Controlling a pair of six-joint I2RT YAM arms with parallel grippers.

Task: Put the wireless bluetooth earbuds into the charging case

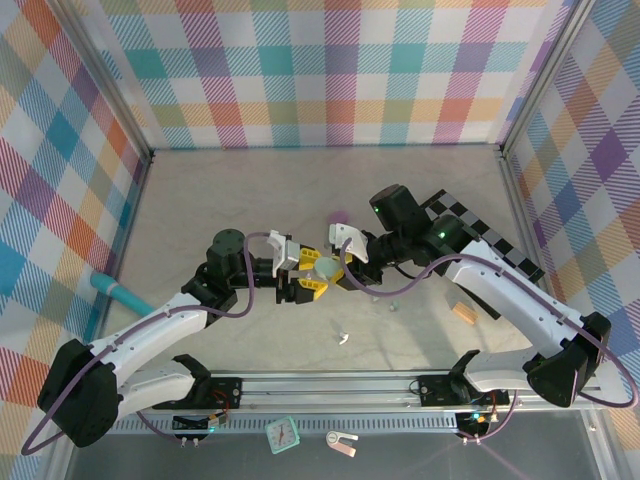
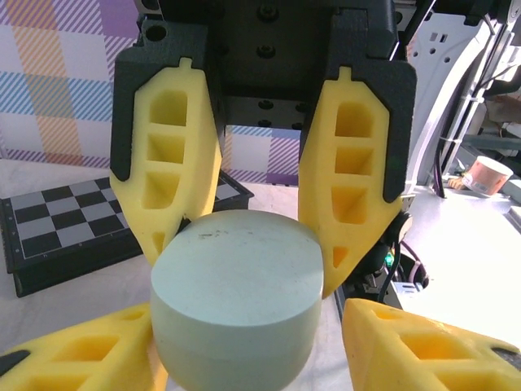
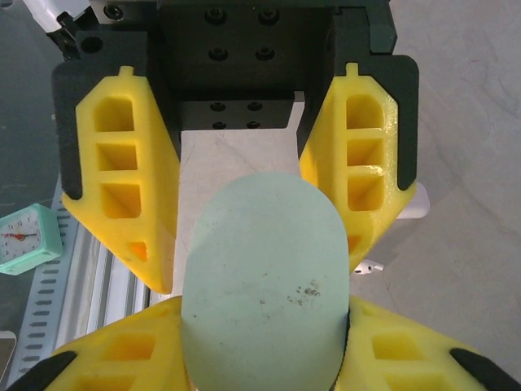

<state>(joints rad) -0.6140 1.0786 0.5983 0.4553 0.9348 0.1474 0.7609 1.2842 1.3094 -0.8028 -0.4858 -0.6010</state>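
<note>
Above beige tabletop [image 1: 250, 200], risks wrenching mint-green pebble-shaped plastic case [image 3: 260, 269] from pinch of right gripper [image 3: 260, 354], with left gripper [image 2: 244, 350] straddling it, hold unclear.

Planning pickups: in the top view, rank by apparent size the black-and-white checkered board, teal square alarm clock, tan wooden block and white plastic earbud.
checkered board, partly hidden
teal alarm clock
tan wooden block
white earbud
</note>
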